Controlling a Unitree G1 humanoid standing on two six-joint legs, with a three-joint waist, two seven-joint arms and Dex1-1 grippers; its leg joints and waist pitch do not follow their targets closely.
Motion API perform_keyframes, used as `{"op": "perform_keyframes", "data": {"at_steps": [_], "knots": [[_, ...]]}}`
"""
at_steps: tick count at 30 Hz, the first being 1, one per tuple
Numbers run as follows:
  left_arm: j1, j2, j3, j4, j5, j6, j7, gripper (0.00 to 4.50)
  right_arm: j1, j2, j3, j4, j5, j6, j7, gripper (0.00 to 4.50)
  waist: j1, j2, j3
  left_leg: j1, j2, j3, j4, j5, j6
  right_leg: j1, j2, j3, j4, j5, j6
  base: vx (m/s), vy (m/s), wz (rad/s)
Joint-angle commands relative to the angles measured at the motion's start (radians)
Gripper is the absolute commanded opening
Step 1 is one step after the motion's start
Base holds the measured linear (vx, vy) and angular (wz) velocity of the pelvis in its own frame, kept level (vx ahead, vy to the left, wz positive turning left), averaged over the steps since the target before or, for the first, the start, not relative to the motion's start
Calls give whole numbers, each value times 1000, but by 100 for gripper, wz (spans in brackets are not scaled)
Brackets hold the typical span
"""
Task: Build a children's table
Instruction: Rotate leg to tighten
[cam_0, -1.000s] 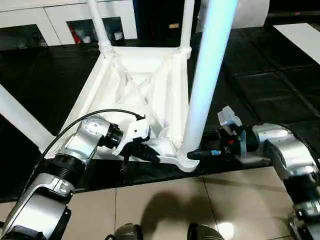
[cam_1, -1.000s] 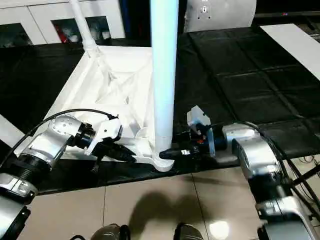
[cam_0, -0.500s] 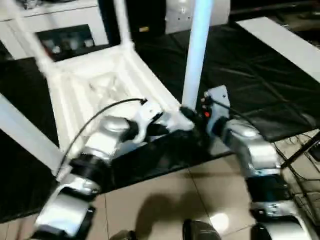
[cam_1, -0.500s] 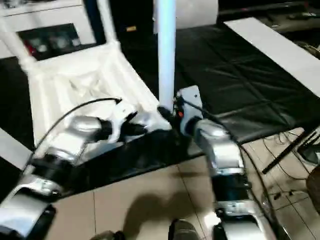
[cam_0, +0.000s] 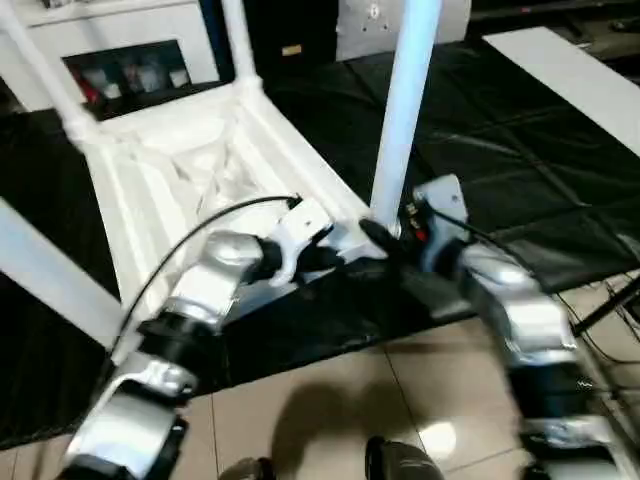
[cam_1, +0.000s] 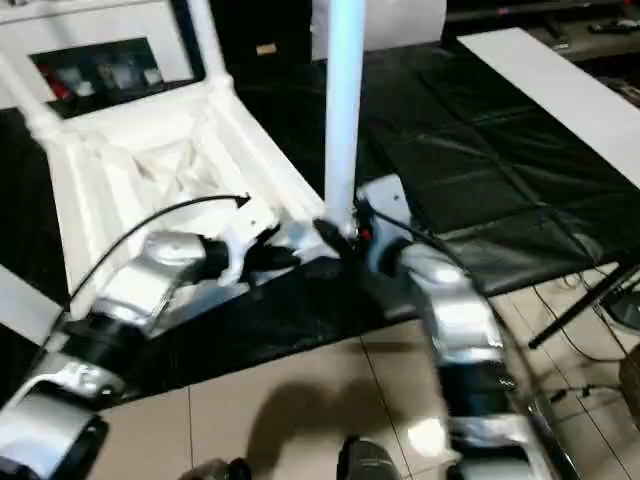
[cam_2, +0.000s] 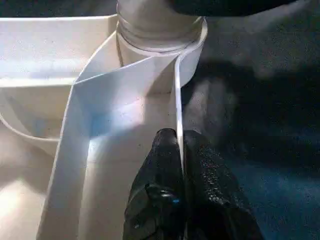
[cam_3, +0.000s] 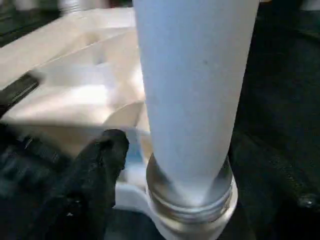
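Currently: left gripper pinched on thin rim of upturned white ribbed plastic tabletop; right gripper beside white cylindrical leg, grip indiscernible; steady top, seat leg squarely

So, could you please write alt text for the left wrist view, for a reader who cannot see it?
The left gripper has its two black jaws shut on a thin upright rib of the white table top, seen from close behind. Beyond the rib, a round leg sits in its corner socket, with the black work surface alongside.
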Motion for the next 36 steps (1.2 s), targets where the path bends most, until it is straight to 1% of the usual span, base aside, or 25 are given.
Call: {"op": "perform_keyframes", "data": {"at_steps": [1,2,3,4,5,6,8,9,10,11,12,13,14,15,16,17,18,19,21,22,24,27,31,33,36], "knots": [[-6,5,-26,-30,-16,-38,-72,0,8,-2,35,0,27,-19,80,372,8,1,-91,7,40,-10,-56,-146,160,77,-55,48,-53,-218,-237,0,0,0],[-6,5,-26,-30,-16,-38,-72,0,8,-2,35,0,27,-19,80,372,10,0,-90,7,41,-10,-58,-146,158,76,-54,48,-54,-220,-239,0,0,0],[-5,22,-34,-22,-18,-70,-108,0,12,-34,35,1,36,-40,133,372,18,3,-91,11,43,-12,-59,-150,148,74,-54,47,-53,-225,-243,0,0,0],[1,52,-48,-19,-26,-114,-178,0,17,-79,43,4,45,-71,215,372,18,2,-90,11,44,-11,-60,-157,146,74,-52,48,-53,-227,-242,0,0,0],[1,52,-48,-19,-26,-114,-178,0,17,-79,43,4,45,-71,215,372,26,2,-92,14,45,-10,-59,-162,143,75,-53,50,-52,-225,-241,0,0,0],[7,76,-60,-15,-39,-158,-247,0,18,-113,50,9,53,-93,279,372,34,1,-92,16,47,-8,-60,-156,142,72,-53,52,-50,-210,-249,0,0,0],[7,76,-60,-15,-39,-158,-247,0,18,-113,50,9,53,-93,279,372,41,2,-94,16,48,-8,-59,-143,145,73,-54,53,-45,-188,-255,0,0,0],[8,114,-80,0,-45,-198,-335,0,13,-161,62,23,73,-123,384,372,51,3,-95,18,49,-7,-59,-137,148,71,-53,52,-43,-175,-264,0,0,0],[8,123,-86,5,-44,-207,-355,0,11,-171,65,28,79,-129,410,372,56,0,-96,18,50,-6,-58,-140,150,71,-54,53,-44,-175,-264,0,0,0],[5,141,-98,15,-42,-221,-390,0,4,-188,71,40,92,-139,455,372,63,2,-94,19,52,-5,-60,-134,149,69,-53,55,-39,-166,-268,0,0,0],[2,155,-108,23,-42,-235,-426,0,-4,-205,78,54,104,-145,505,372,69,-3,-94,18,52,-4,-59,-133,148,70,-54,56,-38,-164,-268,0,0,0],[2,156,-109,23,-42,-236,-428,0,-5,-206,79,55,105,-145,509,372,74,-2,-96,18,50,-3,-58,-134,149,72,-55,56,-36,-166,-271,0,0,0],[2,156,-109,23,-42,-236,-428,0,-5,-206,79,55,105,-145,509,372,77,-2,-94,18,52,-3,-59,-138,147,70,-55,57,-37,-175,-269,0,0,0],[-2,169,-117,29,-47,-252,-466,0,-15,-220,86,69,119,-147,561,372,81,-2,-92,20,51,-2,-60,-159,136,68,-56,58,-40,-213,-266,0,0,0],[-8,181,-125,34,-51,-265,-502,0,-28,-236,95,85,137,-141,623,372,83,-2,-91,21,51,-2,-61,-167,130,68,-56,58,-42,-226,-262,0,0,0],[-8,181,-125,34,-51,-265,-502,0,-28,-236,95,85,137,-141,623,372,85,-5,-91,21,52,-1,-61,-177,124,68,-57,59,-42,-243,-259,0,0,0],[-11,183,-126,39,-50,-270,-511,0,-32,-240,98,91,142,-139,642,347,86,-5,-90,21,51,-1,-62,-178,120,67,-56,60,-44,-248,-257,0,0,0],[-16,189,-131,45,-40,-275,-515,0,-35,-250,112,93,142,-132,671,347,87,-6,-89,23,51,0,-62,-188,114,65,-56,62,-46,-265,-254,0,0,0],[-23,192,-134,54,-35,-285,-520,0,-40,-259,123,100,144,-131,696,324,88,-7,-86,23,49,0,-62,-209,103,64,-56,62,-51,-313,-241,0,0,0],[-27,194,-135,61,-32,-293,-524,0,-43,-264,130,106,146,-131,711,324,88,-8,-87,22,49,0,-61,-206,101,64,-57,63,-50,-316,-238,0,0,0],[-30,194,-136,67,-32,-298,-528,0,-46,-264,134,111,149,-133,721,295,89,-6,-87,19,49,-1,-62,-194,99,65,-56,62,-50,-321,-233,0,0,0],[-32,191,-137,75,-36,-307,-537,0,-51,-249,131,122,156,-149,722,272,89,-8,-89,18,49,-1,-61,-190,99,66,-57,62,-50,-320,-231,0,0,0],[-33,184,-139,81,-41,-314,-544,0,-52,-231,134,121,169,-149,732,239,89,-8,-90,17,48,-1,-61,-173,107,65,-55,61,-48,-299,-234,0,0,0],[-34,181,-140,85,-42,-317,-545,0,-53,-228,136,120,174,-145,737,207,90,-7,-90,17,50,-1,-61,-167,110,65,-55,61,-46,-286,-239,0,0,0],[-38,177,-142,95,-43,-323,-547,0,-56,-224,146,121,185,-131,752,201,93,-8,-88,17,49,-1,-61,-173,110,64,-55,61,-48,-299,-237,0,0,0]]}}
